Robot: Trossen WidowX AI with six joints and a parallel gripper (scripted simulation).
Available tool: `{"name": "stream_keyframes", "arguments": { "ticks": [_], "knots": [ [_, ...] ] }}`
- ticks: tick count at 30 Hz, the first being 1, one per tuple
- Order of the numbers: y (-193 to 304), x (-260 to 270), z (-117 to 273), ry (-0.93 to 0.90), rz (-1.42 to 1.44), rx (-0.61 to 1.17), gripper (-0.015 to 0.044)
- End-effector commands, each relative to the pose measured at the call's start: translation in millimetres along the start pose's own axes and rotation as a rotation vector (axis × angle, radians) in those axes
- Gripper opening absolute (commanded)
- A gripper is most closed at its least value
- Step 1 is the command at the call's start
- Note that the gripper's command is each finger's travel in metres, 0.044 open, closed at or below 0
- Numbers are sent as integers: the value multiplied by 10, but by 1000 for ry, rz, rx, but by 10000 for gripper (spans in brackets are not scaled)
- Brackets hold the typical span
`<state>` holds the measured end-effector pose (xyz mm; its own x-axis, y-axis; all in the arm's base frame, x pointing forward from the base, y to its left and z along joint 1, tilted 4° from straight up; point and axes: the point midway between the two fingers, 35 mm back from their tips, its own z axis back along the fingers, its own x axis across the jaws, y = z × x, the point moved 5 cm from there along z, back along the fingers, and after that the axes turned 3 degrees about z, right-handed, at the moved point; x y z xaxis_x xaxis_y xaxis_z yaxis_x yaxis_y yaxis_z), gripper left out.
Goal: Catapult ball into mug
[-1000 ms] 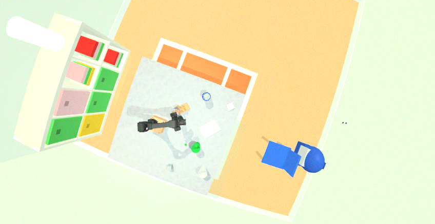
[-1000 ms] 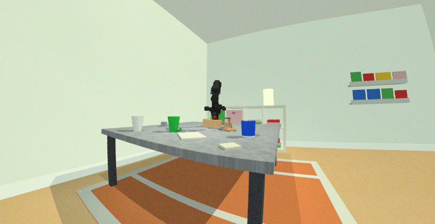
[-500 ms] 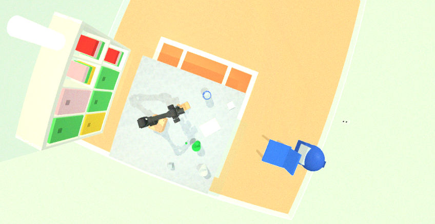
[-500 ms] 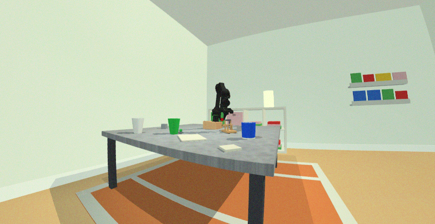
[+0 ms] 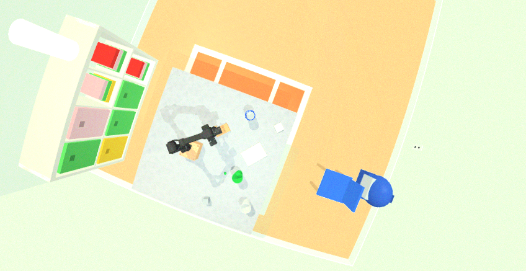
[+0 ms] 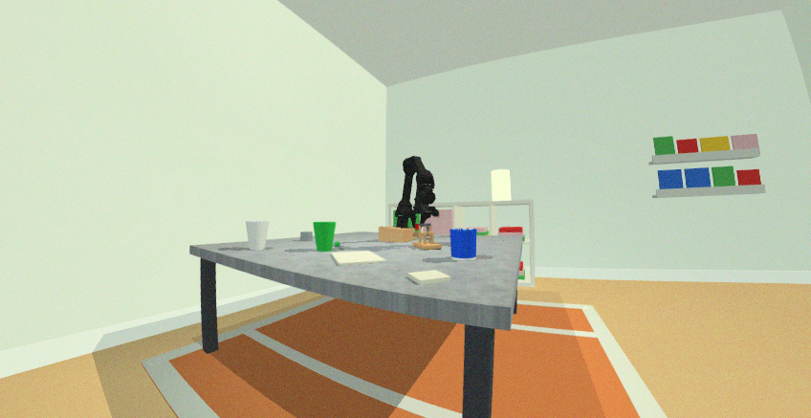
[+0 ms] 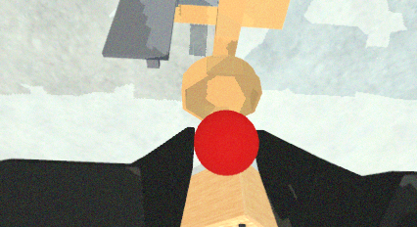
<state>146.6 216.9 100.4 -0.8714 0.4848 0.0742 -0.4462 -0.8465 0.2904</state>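
While 2 black fingers pinch a round red ball (image 7: 226,143), the wooden cup (image 7: 222,90) sits near.

High top, low exterior, close wrist

The ball (image 6: 416,227) (image 7: 226,143) is plain red. The end effector (image 6: 427,221) (image 7: 224,136) is black, and so is the arm (image 5: 192,137) (image 6: 407,186). The catapult (image 5: 224,128) (image 6: 427,245) (image 7: 228,22) is light orange-tan, with grey parts. One mug (image 5: 249,110) (image 6: 463,243) is deep blue with a white bottom edge, one cup (image 5: 237,176) (image 6: 324,236) solid green, another cup (image 5: 245,206) (image 6: 256,235) white. The table (image 5: 158,165) (image 6: 398,286) is mottled grey on dark legs. Beneath it the rug (image 5: 245,80) (image 6: 341,328) is orange, crossed by pale stripes. The chair (image 5: 334,185) is blue.
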Motion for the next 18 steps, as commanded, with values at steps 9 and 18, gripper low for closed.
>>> {"name": "stream_keyframes", "arguments": {
  "ticks": [9, 18],
  "knots": [
    [-54, 7, -148, -4, -3, 1, 0],
    [-48, 3, -105, 1, 1, -4, 53]
  ]
}}
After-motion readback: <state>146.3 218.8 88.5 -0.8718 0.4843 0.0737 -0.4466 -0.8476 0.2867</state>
